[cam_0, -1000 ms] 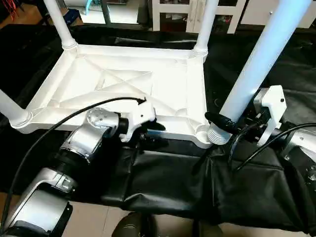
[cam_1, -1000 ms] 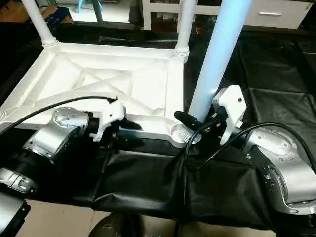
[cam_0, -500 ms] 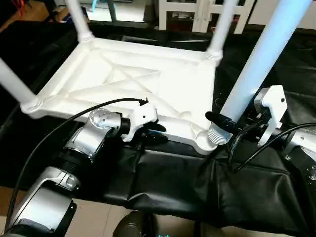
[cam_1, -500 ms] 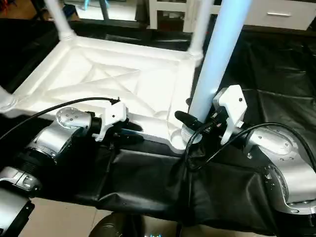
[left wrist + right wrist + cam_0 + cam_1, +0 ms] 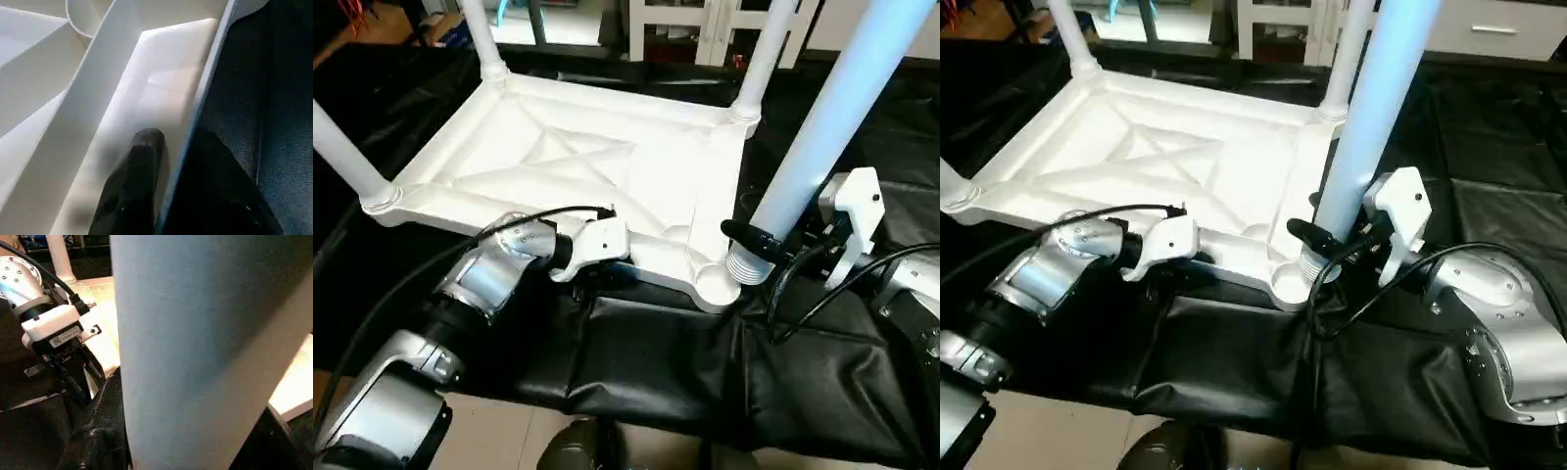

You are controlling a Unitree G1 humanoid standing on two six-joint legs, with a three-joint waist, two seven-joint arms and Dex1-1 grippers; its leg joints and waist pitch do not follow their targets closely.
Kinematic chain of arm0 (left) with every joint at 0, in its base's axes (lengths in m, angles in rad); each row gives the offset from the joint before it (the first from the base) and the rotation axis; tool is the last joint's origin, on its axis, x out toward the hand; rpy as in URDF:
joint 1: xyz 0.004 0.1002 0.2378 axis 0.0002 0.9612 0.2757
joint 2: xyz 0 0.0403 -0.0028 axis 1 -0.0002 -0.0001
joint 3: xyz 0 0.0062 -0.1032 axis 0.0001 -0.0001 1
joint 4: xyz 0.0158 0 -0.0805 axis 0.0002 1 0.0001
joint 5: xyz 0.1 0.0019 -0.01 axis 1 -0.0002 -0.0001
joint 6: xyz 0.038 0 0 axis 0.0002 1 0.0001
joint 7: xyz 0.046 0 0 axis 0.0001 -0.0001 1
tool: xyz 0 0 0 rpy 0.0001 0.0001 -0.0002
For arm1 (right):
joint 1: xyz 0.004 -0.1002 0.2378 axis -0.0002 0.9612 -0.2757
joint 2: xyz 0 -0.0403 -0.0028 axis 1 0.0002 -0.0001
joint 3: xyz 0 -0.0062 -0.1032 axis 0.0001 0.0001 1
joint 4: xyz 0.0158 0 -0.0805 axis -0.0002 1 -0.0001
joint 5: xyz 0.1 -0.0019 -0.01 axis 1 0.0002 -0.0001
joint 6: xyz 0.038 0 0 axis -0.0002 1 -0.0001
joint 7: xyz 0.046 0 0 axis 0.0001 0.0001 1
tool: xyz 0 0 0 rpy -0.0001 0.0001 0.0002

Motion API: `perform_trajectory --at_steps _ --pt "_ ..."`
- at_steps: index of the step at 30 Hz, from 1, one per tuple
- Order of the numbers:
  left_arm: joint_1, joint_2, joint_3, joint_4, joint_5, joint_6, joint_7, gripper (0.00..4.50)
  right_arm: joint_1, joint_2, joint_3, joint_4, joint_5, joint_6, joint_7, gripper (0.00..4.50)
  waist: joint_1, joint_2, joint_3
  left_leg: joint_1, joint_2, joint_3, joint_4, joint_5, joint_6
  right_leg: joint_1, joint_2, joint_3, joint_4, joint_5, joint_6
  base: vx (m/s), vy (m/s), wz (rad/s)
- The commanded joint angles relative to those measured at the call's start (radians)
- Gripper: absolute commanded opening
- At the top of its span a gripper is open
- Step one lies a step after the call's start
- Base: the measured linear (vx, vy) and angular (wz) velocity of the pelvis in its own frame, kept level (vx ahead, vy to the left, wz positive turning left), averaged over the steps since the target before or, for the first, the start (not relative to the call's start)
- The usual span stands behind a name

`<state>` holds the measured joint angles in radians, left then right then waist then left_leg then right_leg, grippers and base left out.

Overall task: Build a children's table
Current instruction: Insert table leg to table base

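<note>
Left wrist view: left pincer (image 5: 161,196) pinched on near rim of upturned table top (image 5: 607,166), one finger (image 5: 132,181) inside, other under the edge. Right pincer (image 5: 759,250) clamps fourth leg (image 5: 832,117) just above its ribbed foot, beside the empty near-right socket (image 5: 715,286). Three legs stand socketed, tops cut off. Black cloth (image 5: 685,362) underneath.

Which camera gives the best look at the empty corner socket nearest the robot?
The left eye view: the empty corner socket shows whole, its round cup open upward, beside the leg in the right gripper. The right eye view shows it from nearly the same angle. The left wrist view catches part of its rim.
</note>
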<state>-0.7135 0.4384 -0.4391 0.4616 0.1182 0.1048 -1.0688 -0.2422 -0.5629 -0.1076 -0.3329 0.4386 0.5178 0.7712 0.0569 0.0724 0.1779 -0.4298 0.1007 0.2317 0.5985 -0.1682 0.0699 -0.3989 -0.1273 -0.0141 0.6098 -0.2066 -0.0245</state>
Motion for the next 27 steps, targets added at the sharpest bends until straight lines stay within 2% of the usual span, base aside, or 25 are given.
perform_trajectory --at_steps 1,2,3,5,6,7,8,10,14,15,16,18,19,21,22,23,25,27 --pt "0.056 0.005 -0.012 -0.008 0.056 0.146 0.083 0.91 -0.003 -0.007 0.008 -0.013 0.001 -0.012 0.003 1.86 -0.004 -0.02 -0.082 0.062 0.127 -0.081 -0.11 -0.339 -0.066 0.011 -0.061 0.029 -0.068 -0.225 -0.195 0.0 0.0 0.0" --pt "0.061 0.0 -0.003 -0.027 0.057 0.184 0.104 0.9 -0.002 -0.006 0.01 -0.013 0.0 -0.013 0.003 1.86 -0.005 -0.019 -0.083 0.063 0.127 -0.083 -0.11 -0.338 -0.072 0.01 -0.061 0.029 -0.067 -0.224 -0.192 0.0 0.0 0.0" --pt "0.064 -0.006 0.005 -0.038 0.056 0.211 0.121 0.89 -0.002 -0.006 0.011 -0.013 0.0 -0.014 0.004 1.86 -0.009 -0.021 -0.081 0.057 0.126 -0.085 -0.112 -0.341 -0.076 0.011 -0.059 0.028 -0.069 -0.228 -0.185 0.0 0.0 0.0" --pt "0.072 -0.031 0.039 -0.067 0.051 0.3 0.179 0.87 -0.001 -0.006 0.014 -0.013 -0.001 -0.015 0.004 1.86 -0.014 -0.024 -0.081 0.054 0.124 -0.086 -0.111 -0.335 -0.072 0.012 -0.061 0.029 -0.071 -0.229 -0.18 0.0 0.0 0.0" --pt "0.072 -0.031 0.039 -0.067 0.051 0.3 0.179 0.87 -0.001 -0.006 0.014 -0.013 -0.001 -0.015 0.004 1.86 -0.018 -0.025 -0.08 0.052 0.123 -0.087 -0.109 -0.336 -0.065 0.014 -0.063 0.031 -0.074 -0.239 -0.179 0.0 0.0 0.0" --pt "0.08 -0.05 0.068 -0.092 0.055 0.372 0.22 0.87 -0.004 -0.006 0.017 -0.011 -0.001 -0.017 0.005 1.86 -0.023 -0.029 -0.079 0.048 0.122 -0.088 -0.107 -0.33 -0.057 0.017 -0.066 0.032 -0.075 -0.25 -0.178 0.0 0.0 0.0" --pt "0.081 -0.051 0.071 -0.095 0.055 0.379 0.224 0.87 -0.004 -0.006 0.017 -0.011 -0.001 -0.017 0.005 1.86 -0.024 -0.029 -0.08 0.044 0.121 -0.09 -0.105 -0.32 -0.051 0.02 -0.068 0.032 -0.075 -0.25 -0.177 0.0 0.0 0.0" --pt "0.091 -0.058 0.088 -0.119 0.057 0.427 0.237 0.85 -0.006 -0.006 0.02 -0.01 -0.001 -0.018 0.005 1.86 -0.031 -0.032 -0.077 0.035 0.119 -0.096 -0.107 -0.308 -0.029 0.023 -0.064 0.027 -0.078 -0.271 -0.165 0.0 0.0 0.0" --pt "0.122 -0.042 0.089 -0.19 0.041 0.479 0.219 0.84 -0.007 -0.004 0.025 -0.007 -0.003 -0.021 0.006 1.86 -0.04 -0.032 -0.079 0.038 0.119 -0.097 -0.108 -0.289 -0.007 0.021 -0.056 0.025 -0.077 -0.228 -0.169 0.0 0.0 0.0" --pt "0.122 -0.042 0.089 -0.19 0.041 0.479 0.219 0.84 -0.007 -0.004 0.025 -0.007 -0.003 -0.021 0.006 1.86 -0.043 -0.03 -0.08 0.043 0.119 -0.094 -0.108 -0.283 0.001 0.017 -0.052 0.025 -0.077 -0.201 -0.176 0.0 0.0 0.0" --pt "0.138 -0.027 0.076 -0.216 0.035 0.461 0.199 0.84 -0.006 -0.004 0.026 -0.006 -0.003 -0.022 0.007 1.86 -0.046 -0.031 -0.082 0.05 0.119 -0.089 -0.107 -0.278 0.009 0.014 -0.049 0.026 -0.078 -0.172 -0.186 0.0 0.0 0.0" --pt "0.167 -0.007 0.06 -0.258 0.026 0.455 0.171 0.84 -0.009 -0.006 0.026 -0.002 -0.002 -0.022 0.008 1.86 -0.047 -0.027 -0.086 0.047 0.121 -0.088 -0.107 -0.23 0.032 0.02 -0.049 0.023 -0.071 -0.1 -0.199 0.0 0.0 0.0" --pt "0.177 -0.003 0.058 -0.273 0.02 0.44 0.163 0.83 -0.011 -0.008 0.026 0.0 -0.002 -0.022 0.009 1.86 -0.047 -0.03 -0.085 0.054 0.119 -0.082 -0.105 -0.225 0.043 0.013 -0.045 0.024 -0.074 -0.088 -0.205 0.0 0.0 0.0" --pt "0.184 -0.001 0.058 -0.287 0.015 0.407 0.154 0.83 -0.014 -0.012 0.024 0.004 -0.001 -0.023 0.01 1.86 -0.044 -0.031 -0.087 0.055 0.119 -0.079 -0.101 -0.208 0.056 0.015 -0.049 0.026 -0.074 -0.077 -0.213 0.0 0.0 0.0" --pt "0.185 -0.007 0.068 -0.295 0.006 0.419 0.159 1.37 -0.016 -0.015 0.021 0.007 -0.001 -0.024 0.012 1.86 -0.043 -0.031 -0.087 0.055 0.12 -0.077 -0.1 -0.195 0.062 0.016 -0.05 0.027 -0.072 -0.066 -0.218 0.0 0.0 0.0" --pt "0.185 -0.007 0.07 -0.296 0.006 0.419 0.159 1.51 -0.017 -0.016 0.021 0.007 -0.001 -0.024 0.012 1.86 -0.042 -0.03 -0.087 0.055 0.119 -0.077 -0.099 -0.189 0.064 0.016 -0.05 0.026 -0.071 -0.062 -0.22 0.0 0.0 0.0" --pt "0.186 -0.006 0.075 -0.315 -0.005 0.431 0.148 1.51 -0.019 -0.021 0.018 0.011 -0.002 -0.026 0.014 1.86 -0.04 -0.032 -0.09 0.053 0.118 -0.076 -0.095 -0.161 0.075 0.019 -0.05 0.025 -0.067 -0.042 -0.227 0.0 0.0 0.0" --pt "0.186 -0.007 0.078 -0.343 -0.009 0.434 0.15 1.85 -0.02 -0.025 0.018 0.014 -0.003 -0.028 0.016 1.86 -0.039 -0.031 -0.091 0.054 0.118 -0.076 -0.094 -0.145 0.082 0.019 -0.048 0.024 -0.065 -0.03 -0.234 0.0 0.0 0.0"
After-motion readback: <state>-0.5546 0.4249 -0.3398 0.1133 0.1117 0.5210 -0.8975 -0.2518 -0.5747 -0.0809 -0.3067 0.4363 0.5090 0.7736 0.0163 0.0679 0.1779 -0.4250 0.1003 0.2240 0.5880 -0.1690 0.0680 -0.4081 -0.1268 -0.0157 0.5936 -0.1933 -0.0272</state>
